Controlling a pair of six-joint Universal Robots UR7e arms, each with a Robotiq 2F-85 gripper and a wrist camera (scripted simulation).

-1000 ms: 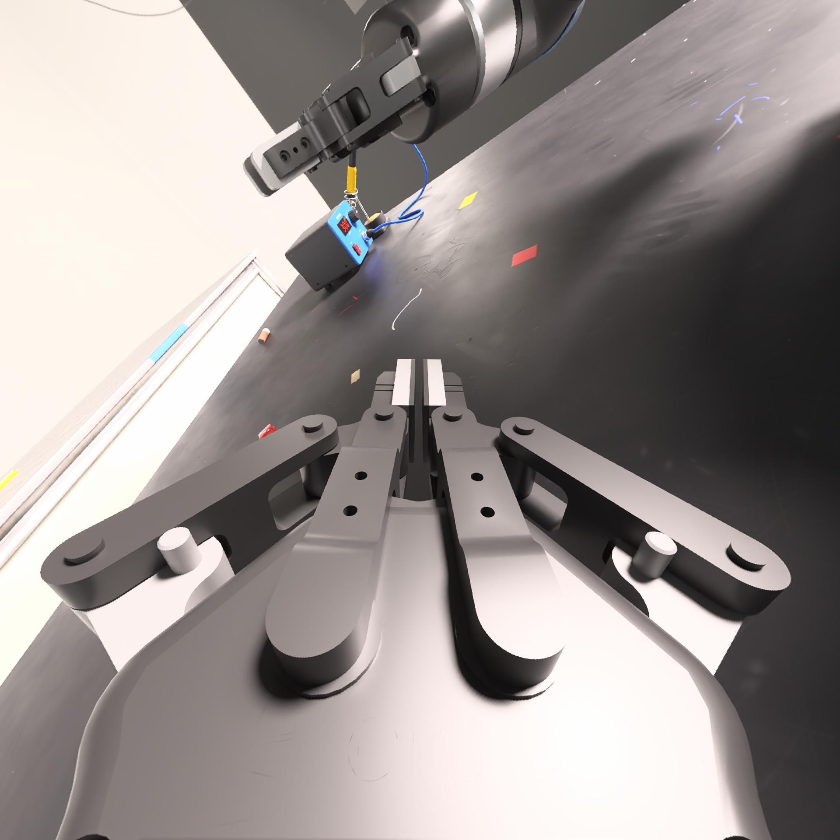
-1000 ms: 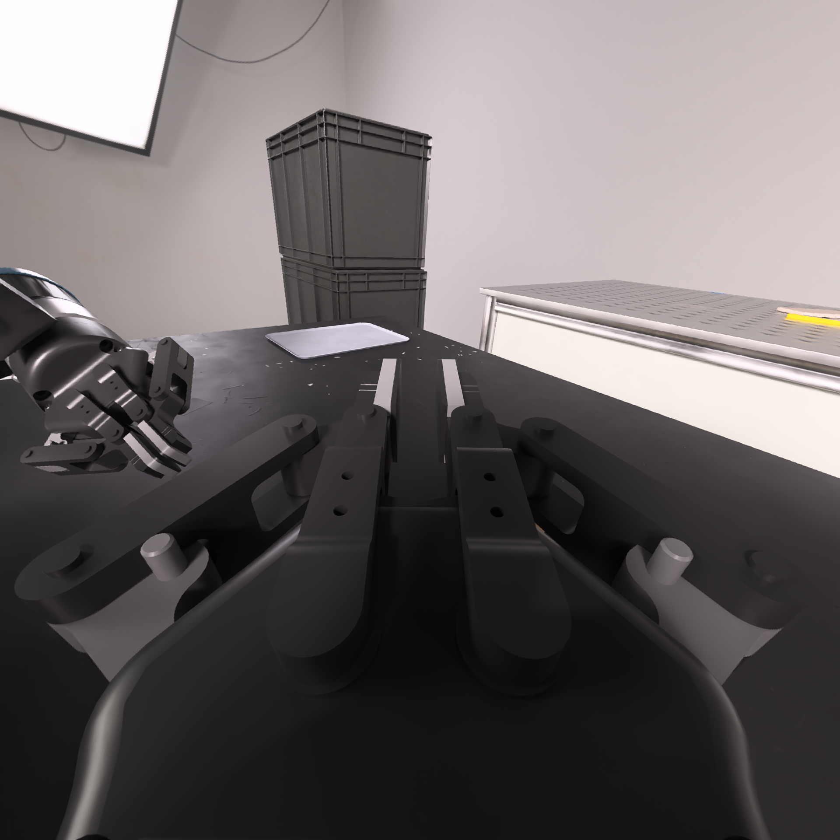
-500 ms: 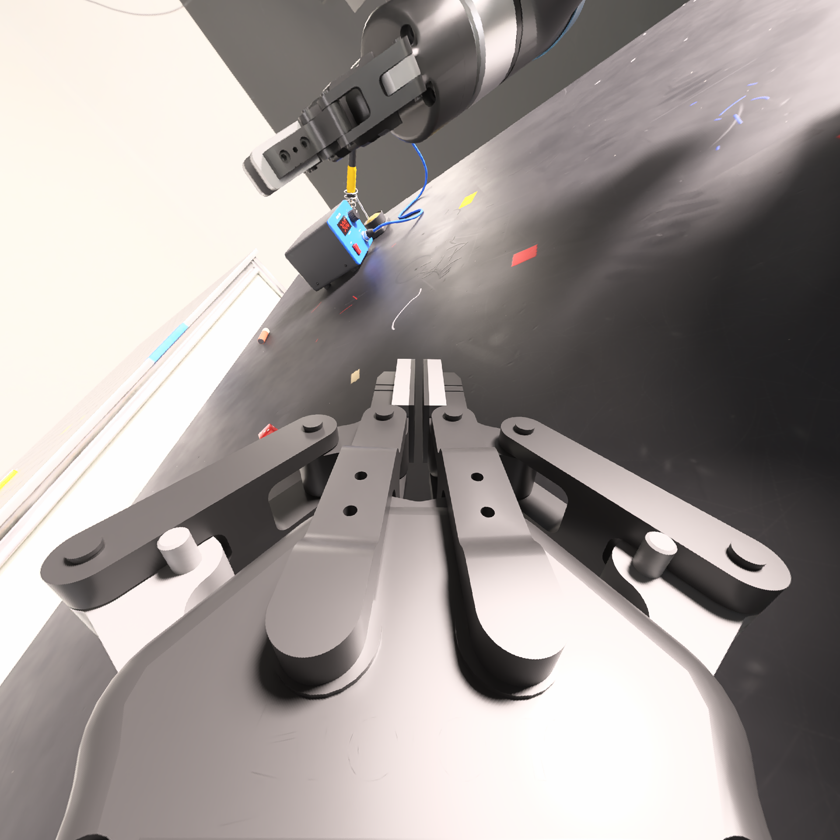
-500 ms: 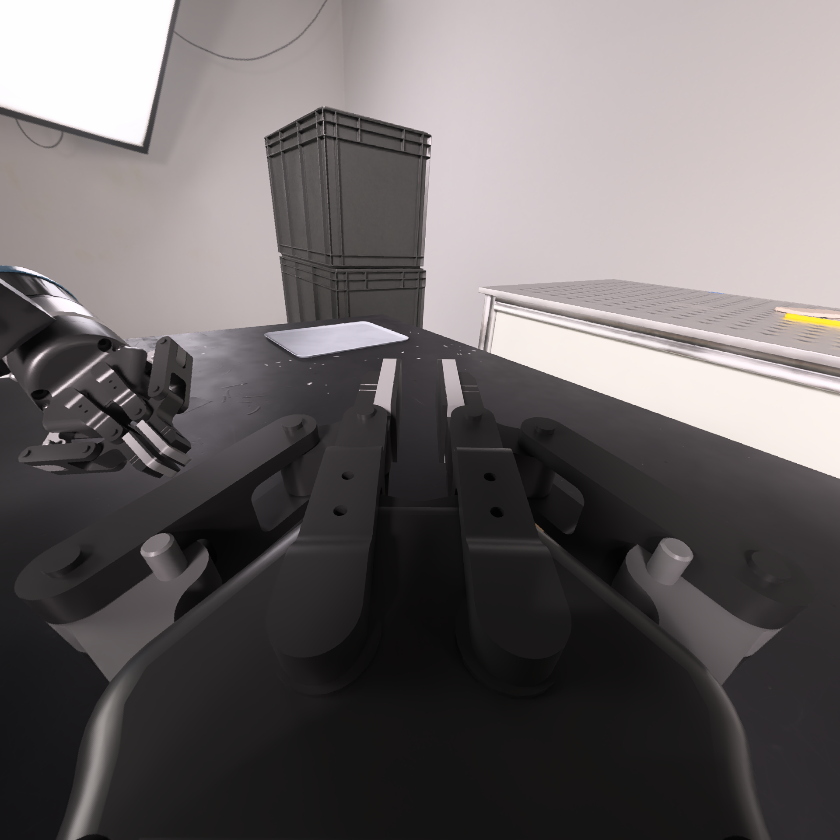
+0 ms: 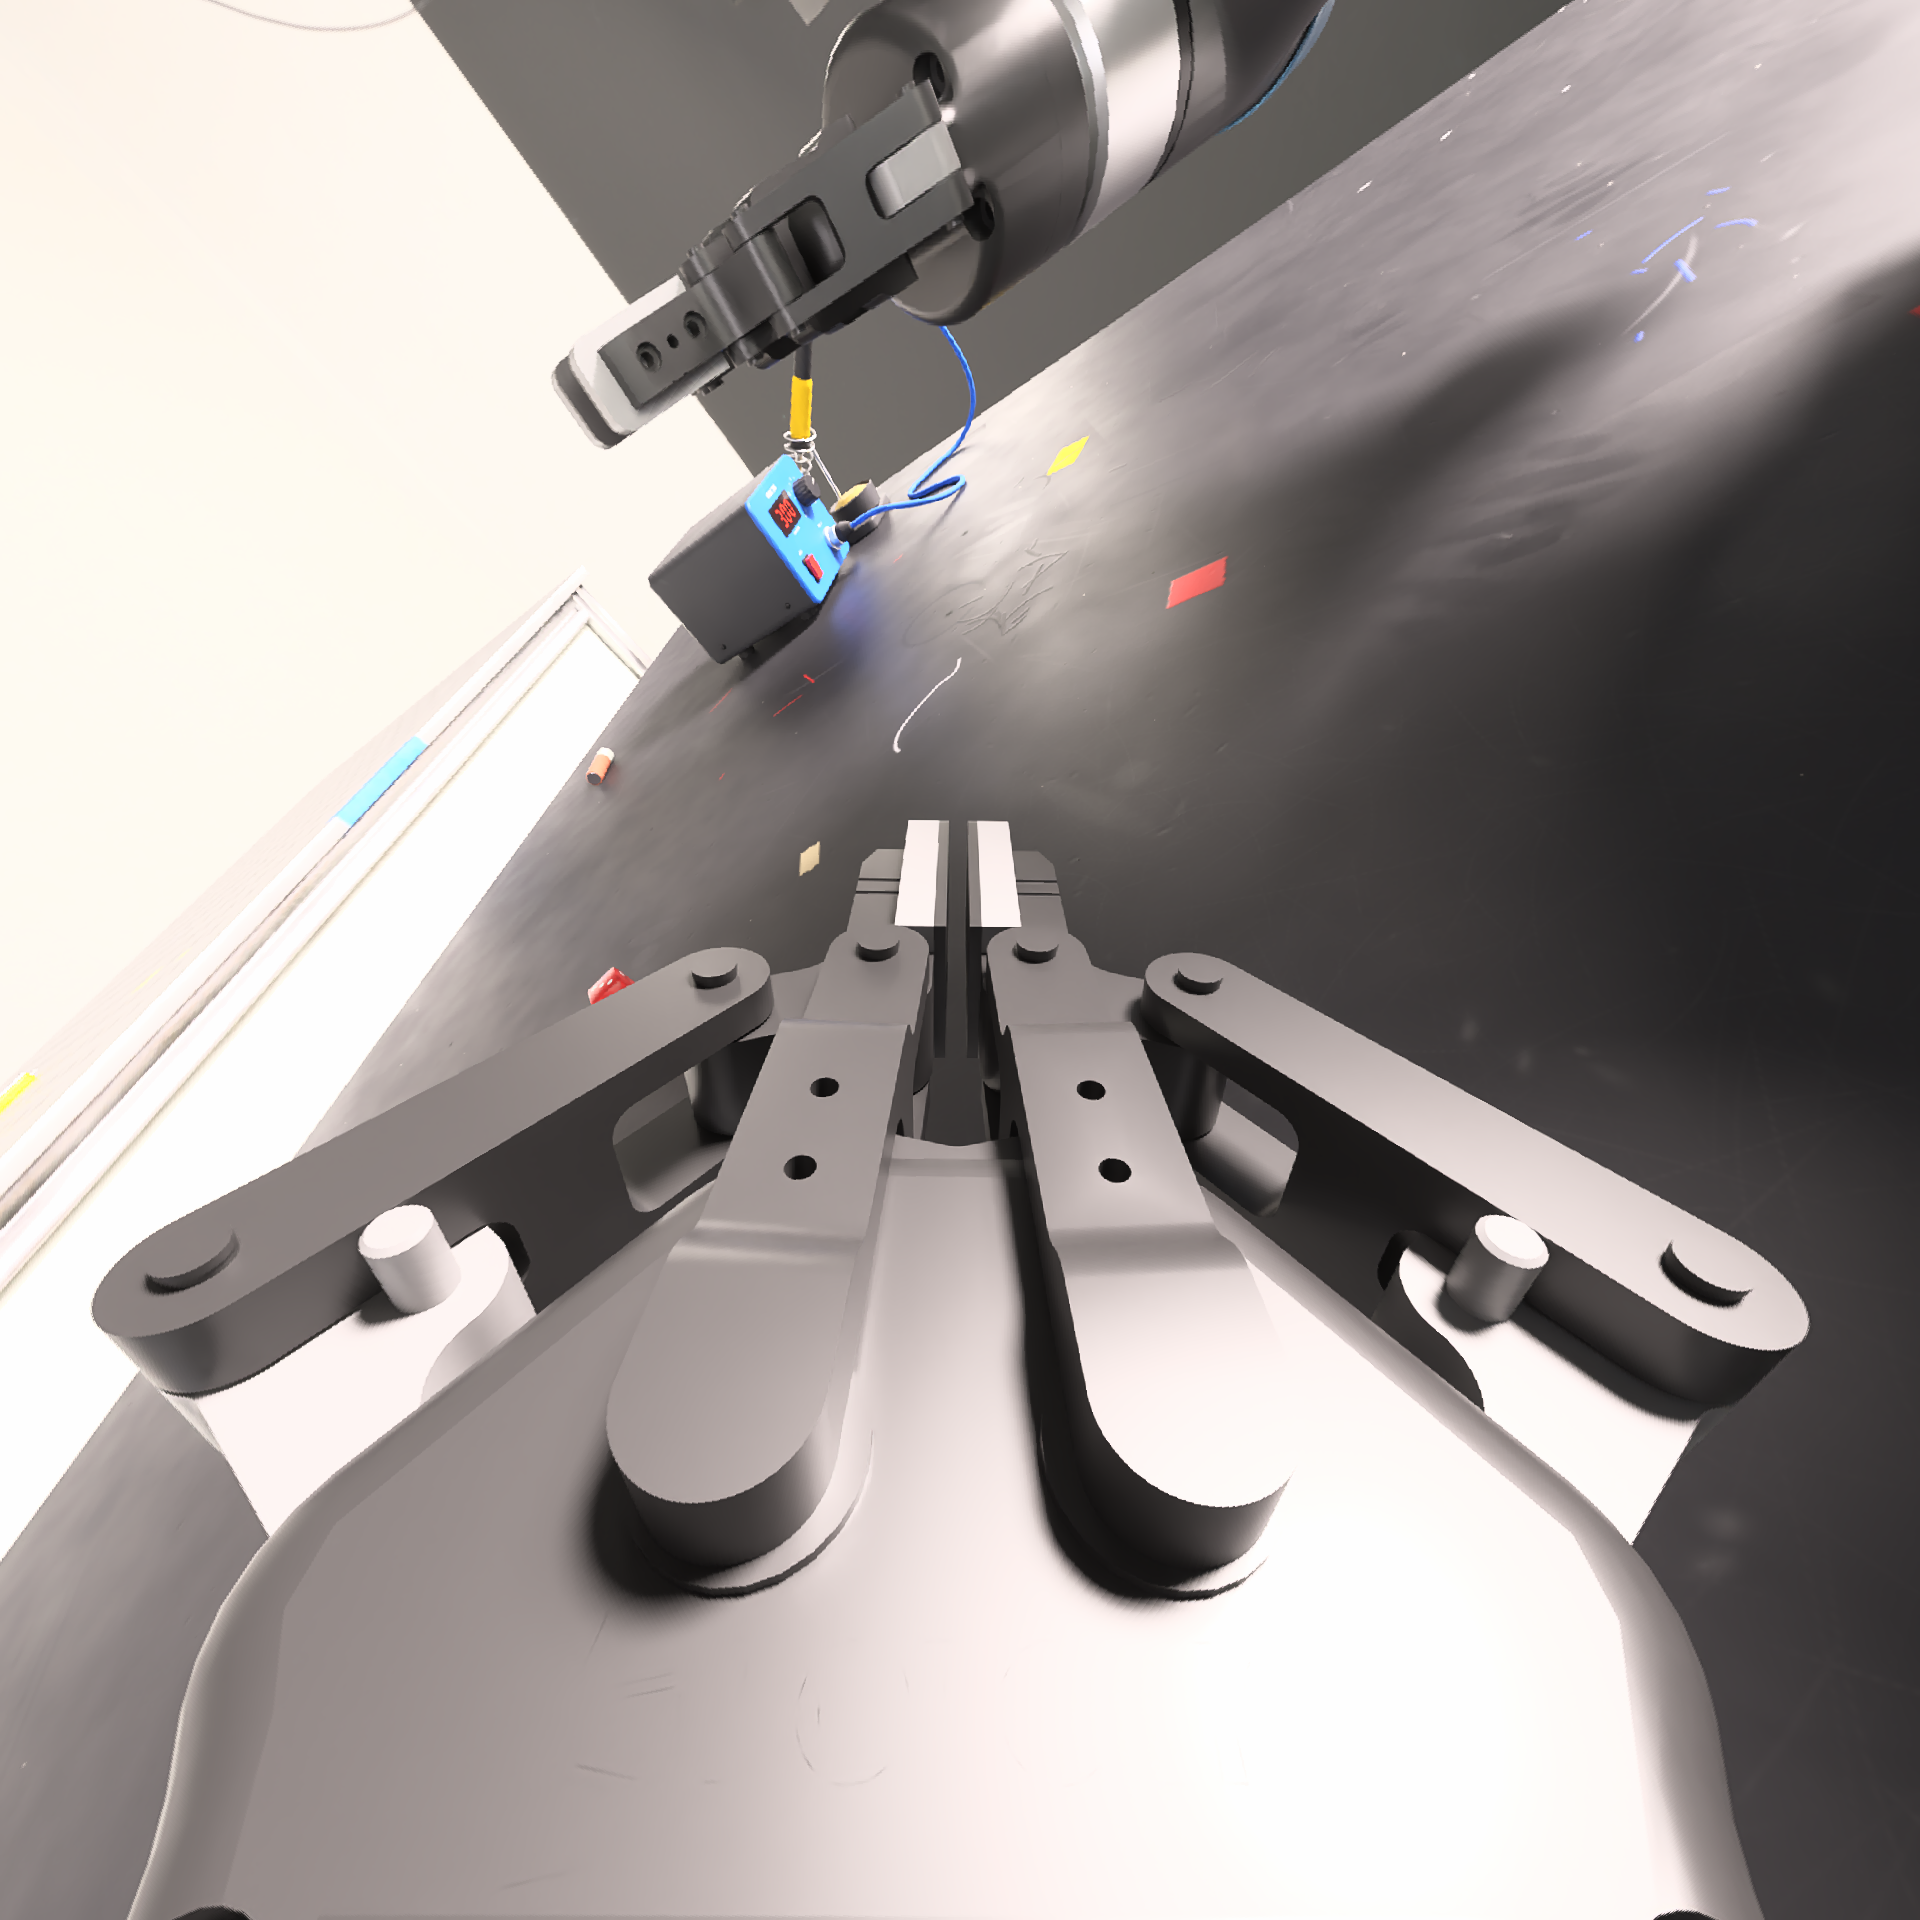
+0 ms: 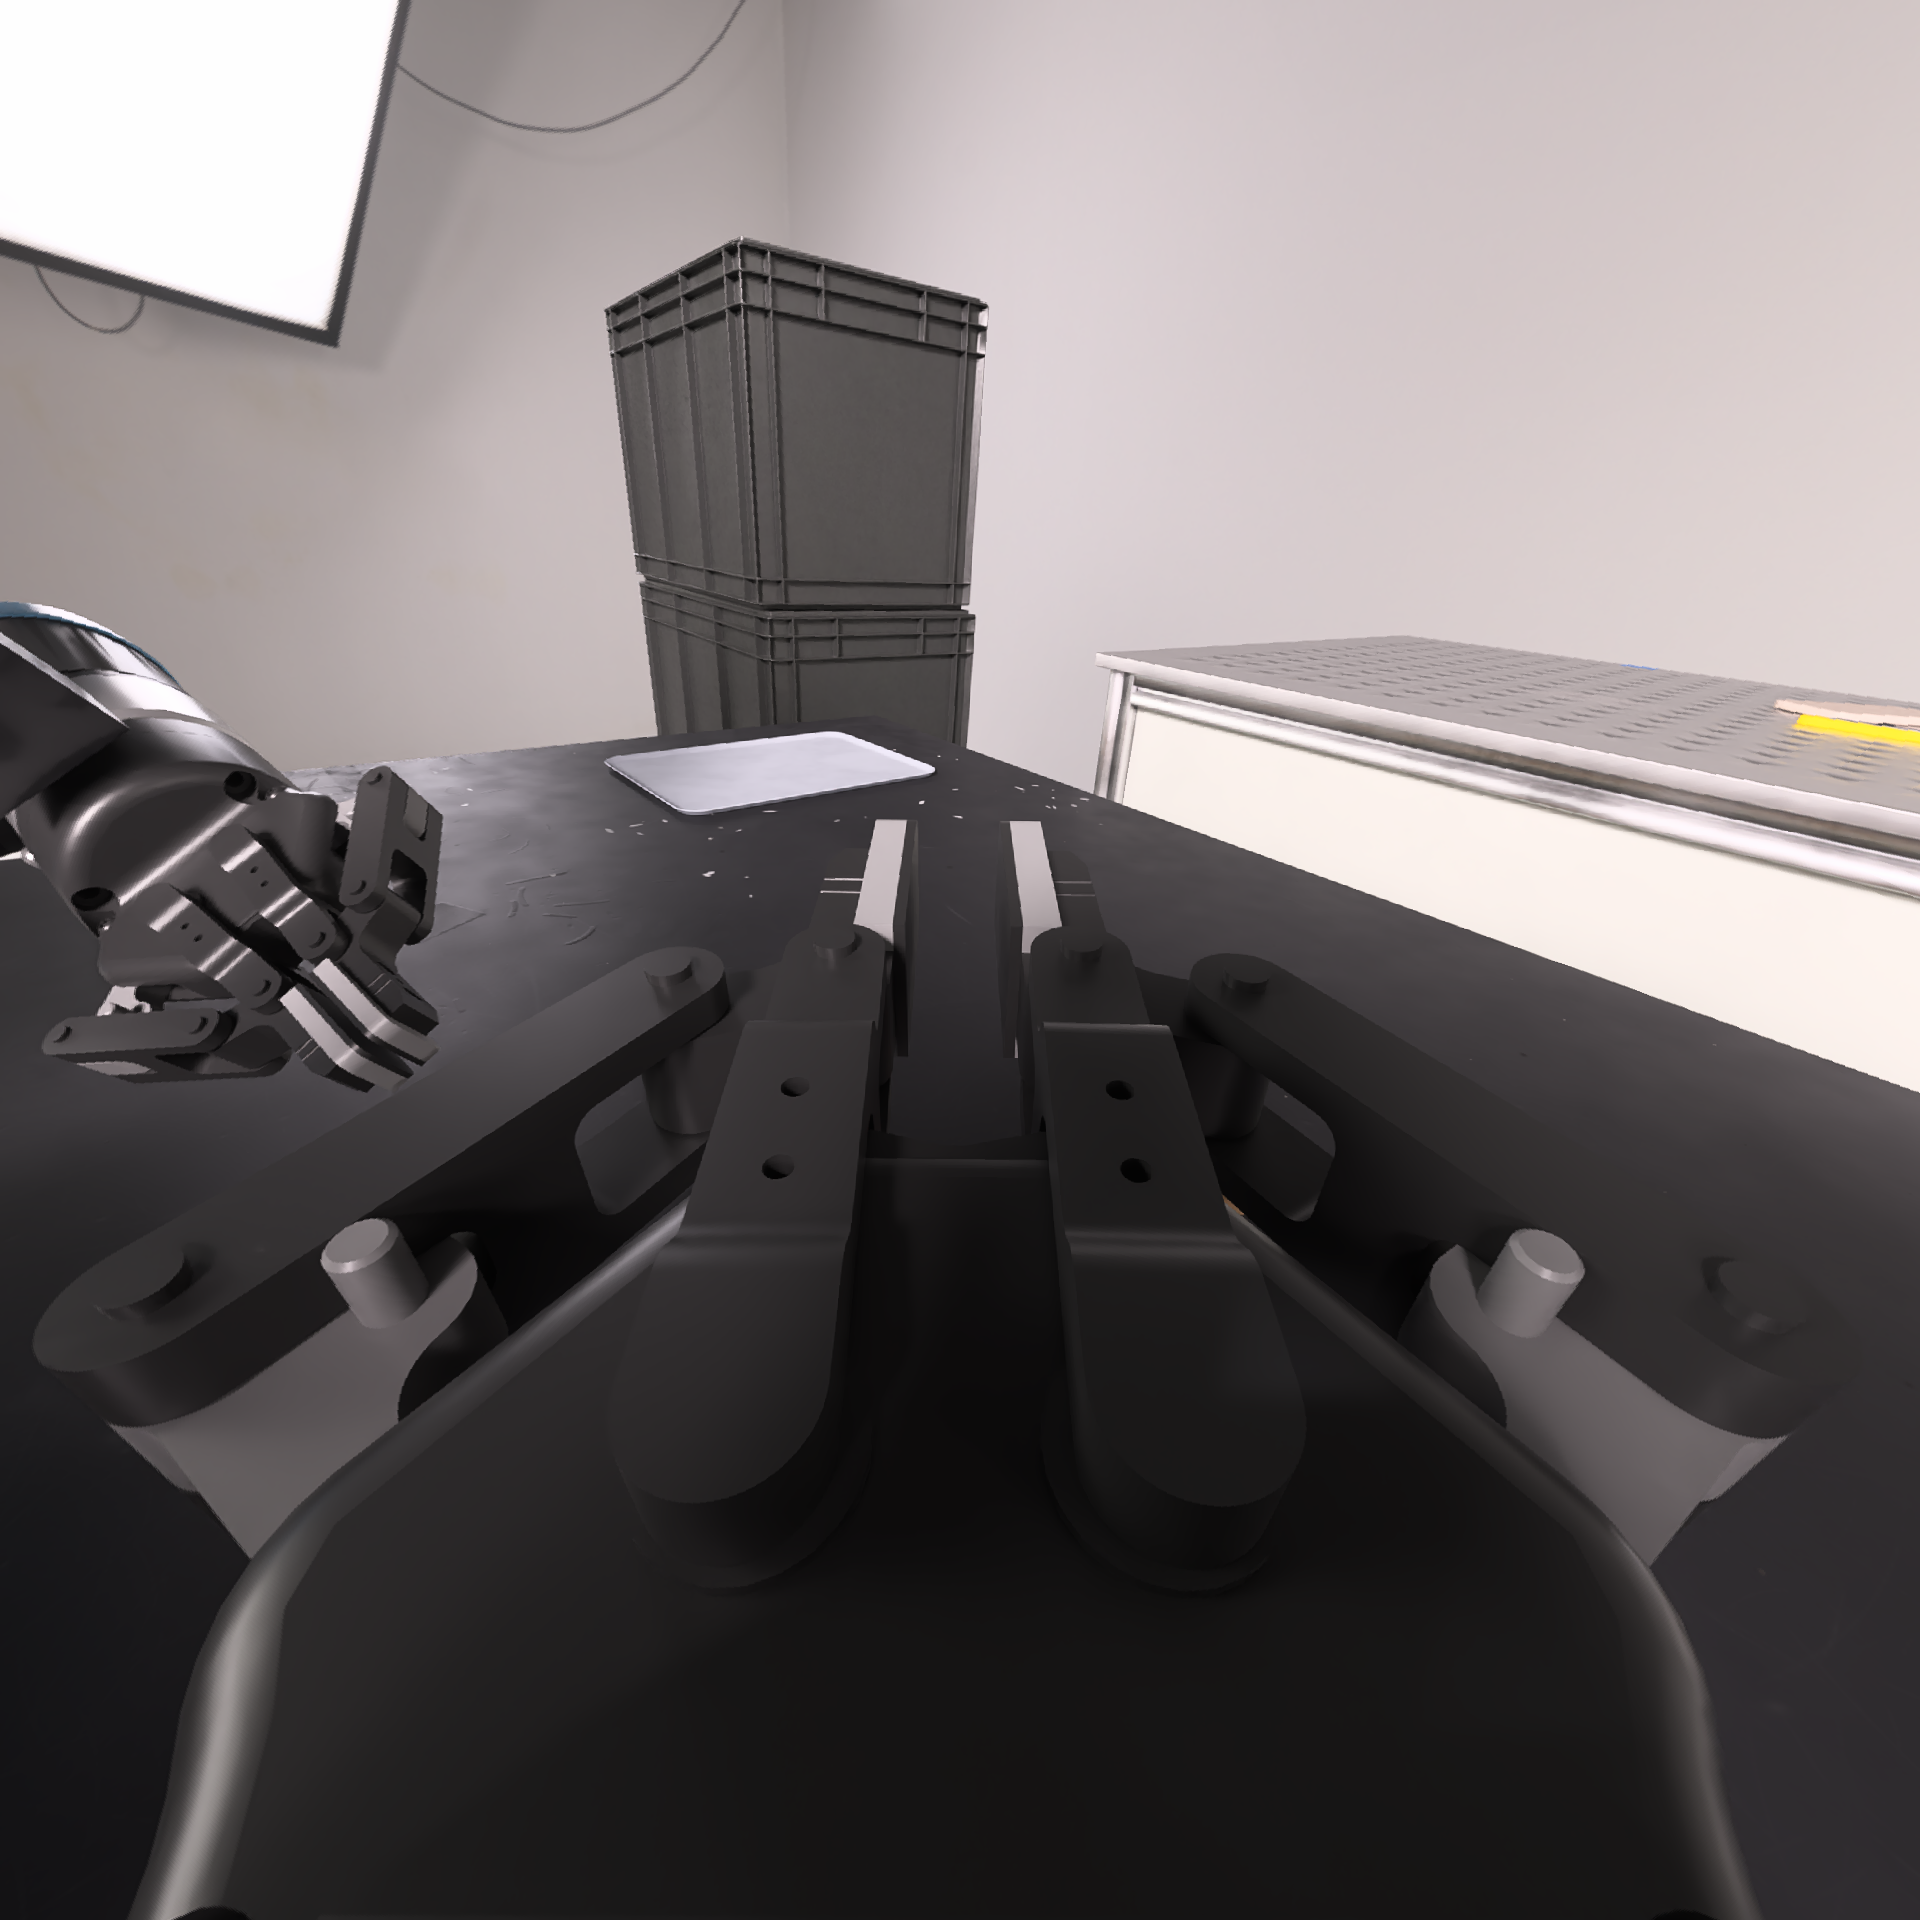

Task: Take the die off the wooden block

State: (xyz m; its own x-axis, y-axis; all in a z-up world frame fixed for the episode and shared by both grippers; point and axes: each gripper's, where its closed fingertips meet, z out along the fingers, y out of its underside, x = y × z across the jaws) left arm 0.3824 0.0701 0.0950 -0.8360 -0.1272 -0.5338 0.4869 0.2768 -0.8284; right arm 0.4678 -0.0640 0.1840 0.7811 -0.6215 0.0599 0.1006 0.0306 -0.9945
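The black desk (image 5: 1455, 727) is seen in both wrist views, yet neither the die nor the wooden block can be found on it; only a small red object (image 5: 611, 983) is glimpsed beside the left claw (image 5: 954, 875), too small to identify. The left claw is clenched on nothing; the right claw (image 6: 954, 883) is nearly closed, empty. The block should be located before any opening is attempted.
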